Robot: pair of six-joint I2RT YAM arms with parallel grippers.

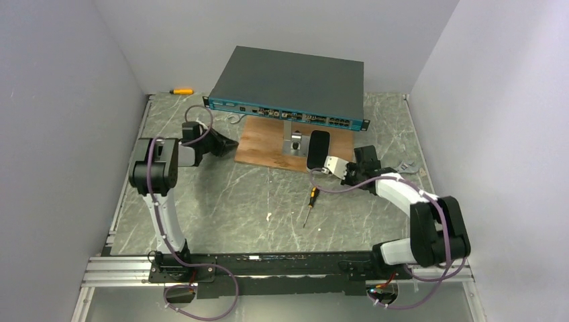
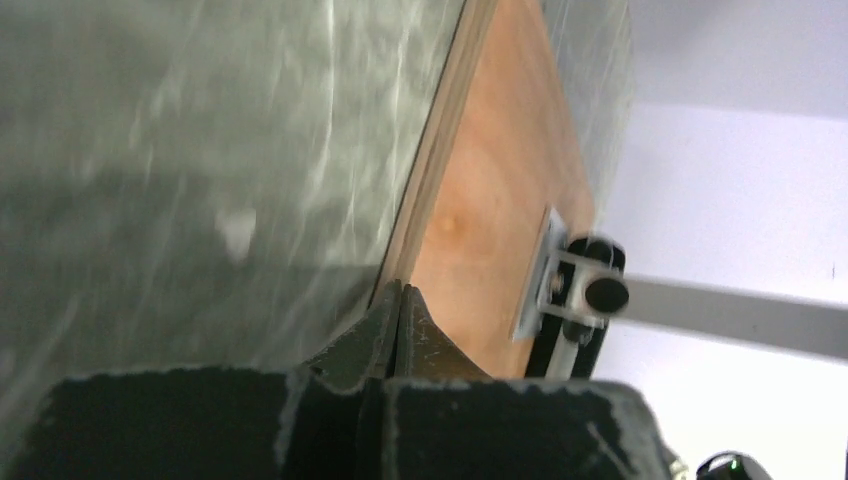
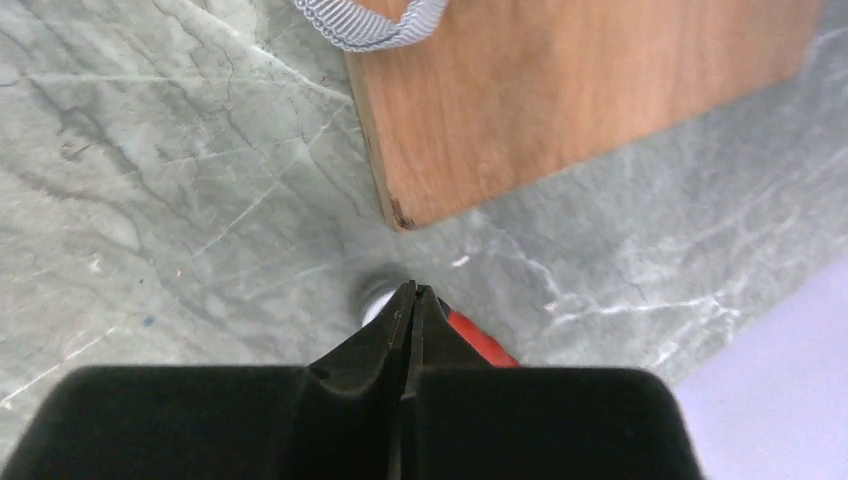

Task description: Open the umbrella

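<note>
The packed umbrella (image 1: 317,149) is a short black oblong with a pale rim, lying on the right part of the wooden board (image 1: 268,144). A grey woven strap loop (image 3: 365,25) lies at the board's front edge. My left gripper (image 1: 233,143) is shut and empty, its tip (image 2: 401,288) at the board's left edge (image 2: 440,170). My right gripper (image 1: 350,176) is also shut and empty. Its tip (image 3: 413,290) hovers over the table just off the board's front right corner (image 3: 395,215), to the right of the umbrella.
A dark-grey network switch (image 1: 292,80) sits on a metal stand (image 1: 294,142) over the board's back. A small screwdriver (image 1: 308,204) lies on the marble table, another (image 1: 181,90) at the back left. A red item (image 3: 478,345) shows under my right fingers. Walls enclose three sides.
</note>
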